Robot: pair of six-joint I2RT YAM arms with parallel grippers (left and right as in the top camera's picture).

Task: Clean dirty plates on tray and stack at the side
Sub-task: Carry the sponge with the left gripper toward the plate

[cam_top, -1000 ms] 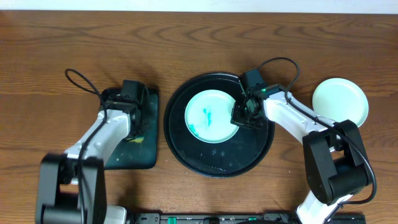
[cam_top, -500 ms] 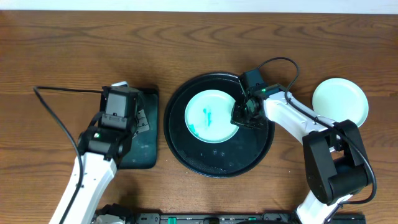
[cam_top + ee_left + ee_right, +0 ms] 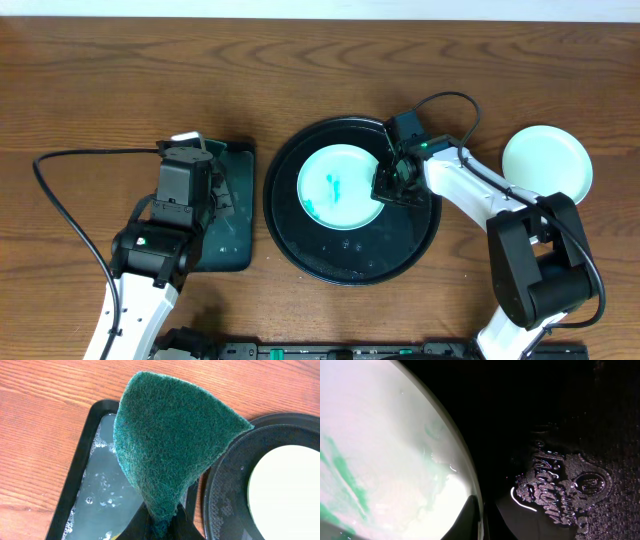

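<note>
Sponge [image 3: 170,445] clamped in left hand [image 3: 159,522] | right hand [image 3: 393,182] pinches smeared plate [image 3: 335,188] rim on tray [image 3: 350,268] | wipe flat across smears, plate steadied.

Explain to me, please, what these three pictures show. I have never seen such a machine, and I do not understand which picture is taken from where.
These are two robot arms at a wooden table. The wide picture looks down from above; the other two come from small cameras on the arms' wrists, so they see very close. In the middle stands a round black tray with a pale plate on it, marked with teal smears. A second plate lies on the bare wood at the right. At the left is a rectangular tray with soapy water. The left arm's fingers hold a green sponge in the air over that tray. The right arm's fingers appear to pinch the rim of the pale plate.
</note>
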